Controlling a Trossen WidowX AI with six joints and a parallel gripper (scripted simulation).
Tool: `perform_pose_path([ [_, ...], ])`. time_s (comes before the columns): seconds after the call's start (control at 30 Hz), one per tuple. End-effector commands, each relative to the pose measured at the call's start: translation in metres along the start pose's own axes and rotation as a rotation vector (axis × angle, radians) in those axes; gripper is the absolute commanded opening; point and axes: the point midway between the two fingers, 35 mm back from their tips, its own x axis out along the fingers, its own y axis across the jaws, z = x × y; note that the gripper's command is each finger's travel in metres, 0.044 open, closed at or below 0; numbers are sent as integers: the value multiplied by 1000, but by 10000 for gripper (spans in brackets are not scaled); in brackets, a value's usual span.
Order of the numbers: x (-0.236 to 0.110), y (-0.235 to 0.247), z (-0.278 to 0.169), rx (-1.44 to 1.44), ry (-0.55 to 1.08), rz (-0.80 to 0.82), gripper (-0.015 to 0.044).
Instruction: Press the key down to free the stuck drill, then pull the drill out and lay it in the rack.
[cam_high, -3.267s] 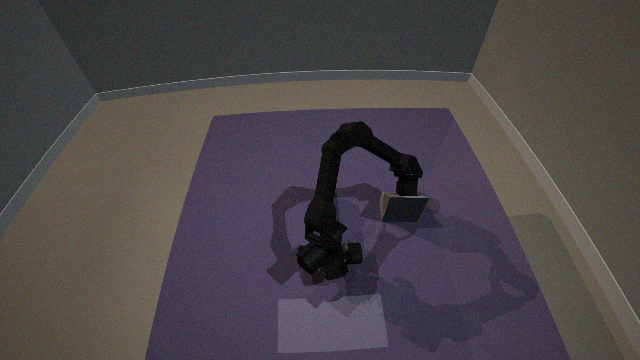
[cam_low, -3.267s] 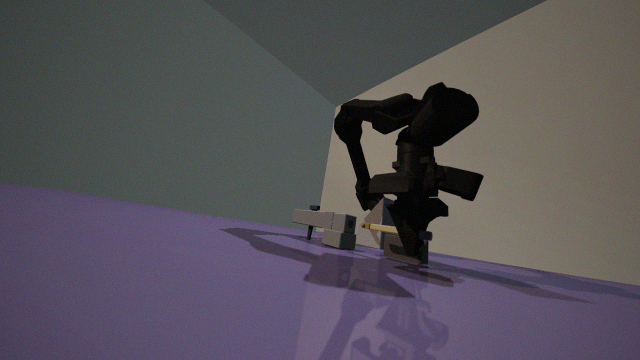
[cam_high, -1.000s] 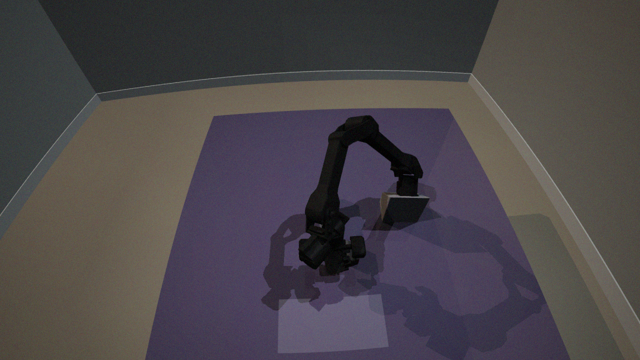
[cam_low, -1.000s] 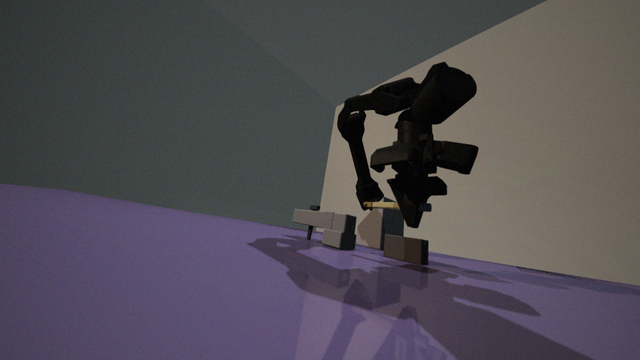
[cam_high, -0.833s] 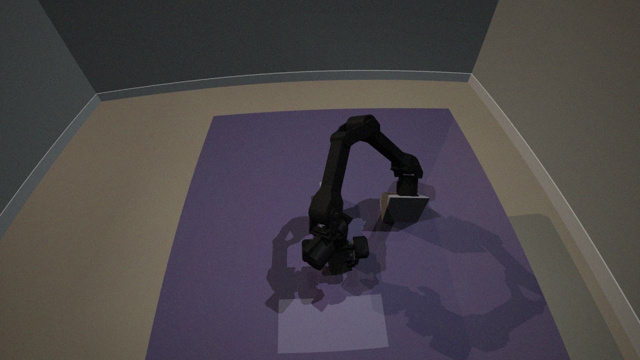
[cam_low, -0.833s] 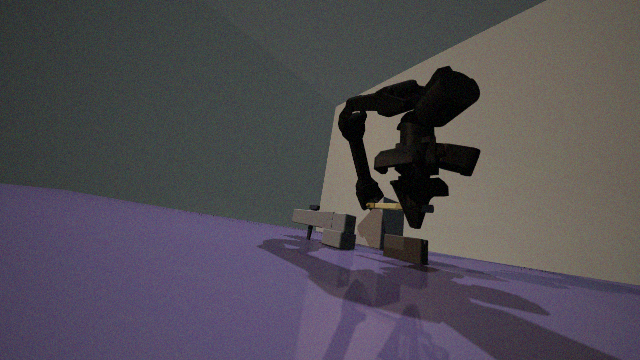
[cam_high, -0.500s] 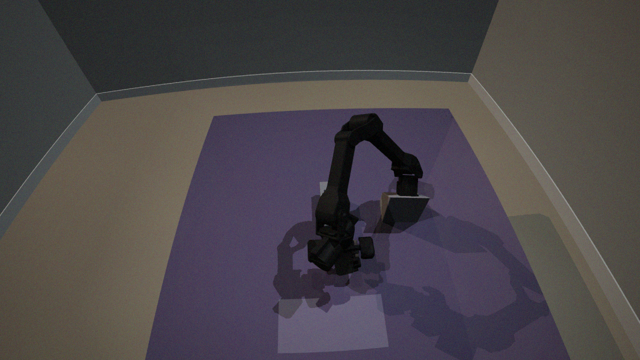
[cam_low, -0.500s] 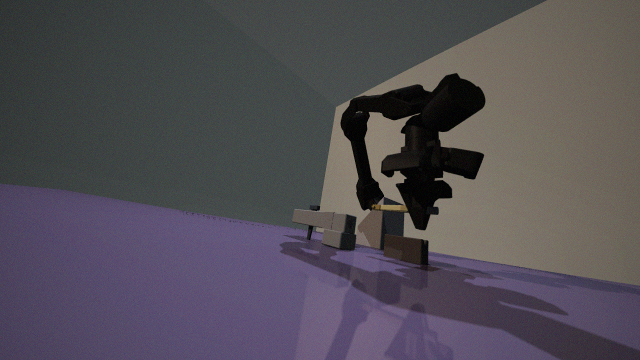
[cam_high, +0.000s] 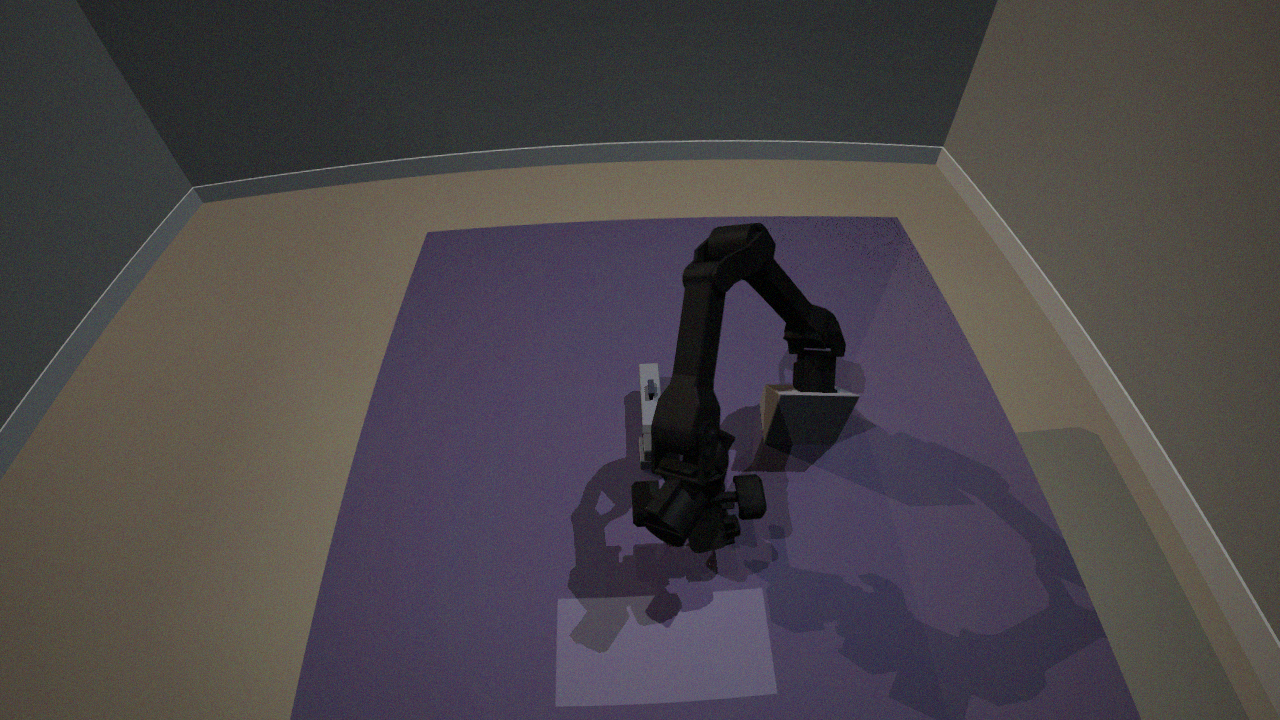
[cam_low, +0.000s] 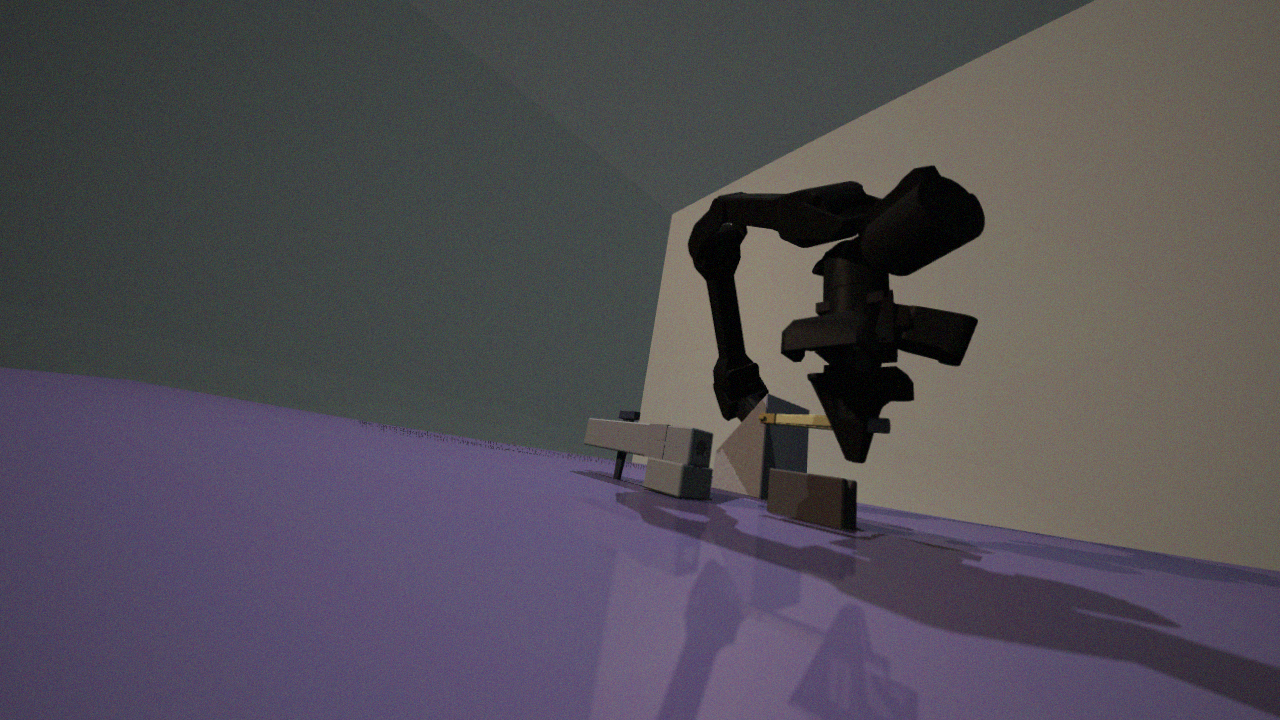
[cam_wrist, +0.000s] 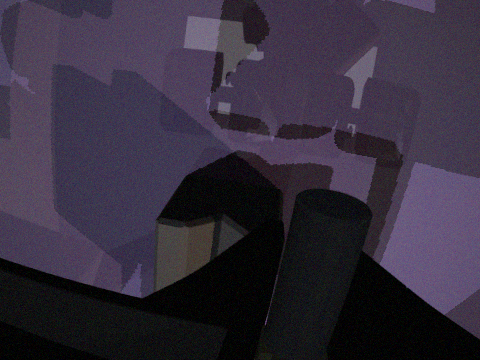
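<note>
My gripper (cam_low: 853, 447) (cam_wrist: 298, 240) is shut on the drill (cam_low: 796, 419) (cam_wrist: 323, 254), a thin yellow bit with a dark round shank. It holds the drill level in the air, free of the holder. The grey holder block (cam_low: 644, 438) (cam_high: 646, 407) stands to the left with the dark key (cam_low: 628, 416) on top. The brown rack block (cam_low: 810, 498) (cam_wrist: 183, 250) sits on the purple mat just below the gripper and a little to its left. In the top view the wrist (cam_high: 689, 510) hides the fingers, the drill and the rack.
The arm's base stands on a tan and grey box (cam_high: 810, 420) (cam_low: 747, 452) behind the rack. A pale rectangle of light (cam_high: 662, 649) lies on the purple mat (cam_high: 483, 447) in front of the arm. Walls surround the floor.
</note>
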Motion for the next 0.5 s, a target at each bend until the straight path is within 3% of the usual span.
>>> perform_pose_path([
  [0.0, 0, 7, 2, 2, -2, 1, 0],
  [0.47, 8, 22, 5, 2, -2, 2, 0],
])
